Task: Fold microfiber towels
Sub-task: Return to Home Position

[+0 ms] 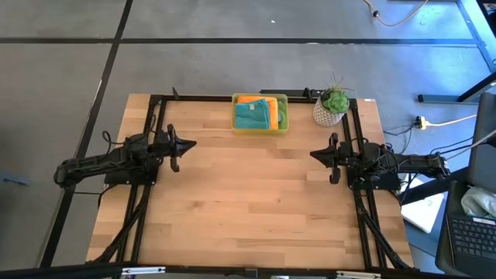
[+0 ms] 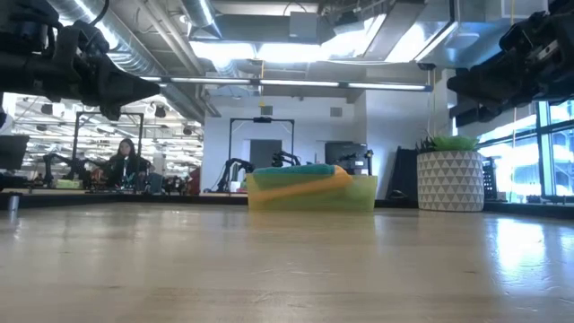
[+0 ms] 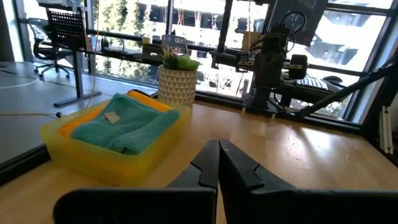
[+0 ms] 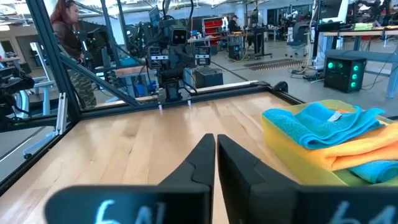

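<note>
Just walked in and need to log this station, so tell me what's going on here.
Nothing is being handled right now. The folded microfiber towels, teal on top with orange showing beneath, lie stacked in the yellow tray at the table's far edge. The left gripper and right gripper are both shut and empty, each held above its own side of the table.
</note>
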